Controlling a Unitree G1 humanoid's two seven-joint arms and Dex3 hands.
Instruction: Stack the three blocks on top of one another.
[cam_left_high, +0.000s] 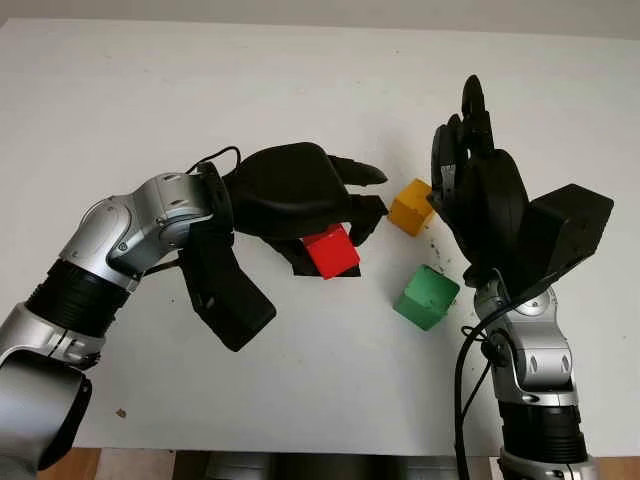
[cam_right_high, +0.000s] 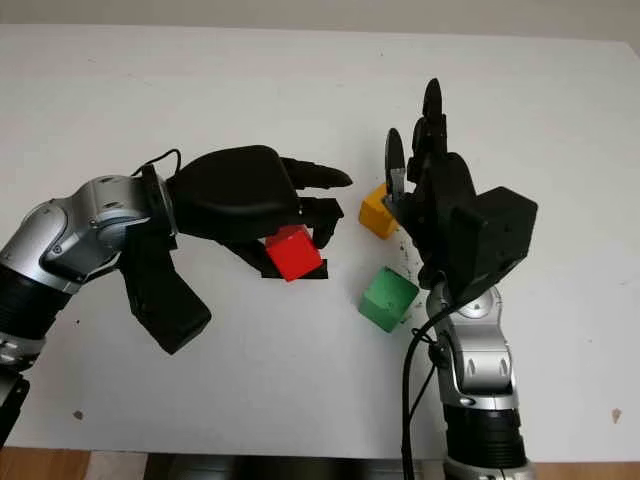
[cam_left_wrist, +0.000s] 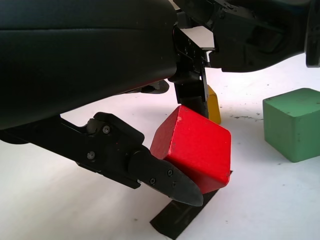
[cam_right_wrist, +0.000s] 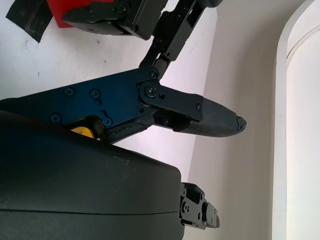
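Red block (cam_left_high: 332, 251) tilted, clamped in left hand (cam_left_high: 300, 195).

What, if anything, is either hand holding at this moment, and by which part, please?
The left hand grips the red block by its sides, one finger against a lower face, the block tilted. The right hand, near the yellow block, is open.

The table (cam_left_high: 300, 380) was plain white, with a few small dark specks near the blocks. The 3 blocks were solid colours without pattern: a red block (cam_left_high: 332, 251), a yellow block (cam_left_high: 410, 207) of orange-tinged hue, and a green block (cam_left_high: 426, 297). A strip of tape (cam_left_wrist: 182, 216) under the red block was black. The left hand (cam_left_high: 300, 190) and the right hand (cam_left_high: 480, 190) were matte black, on silver-grey arms with black cuffs.
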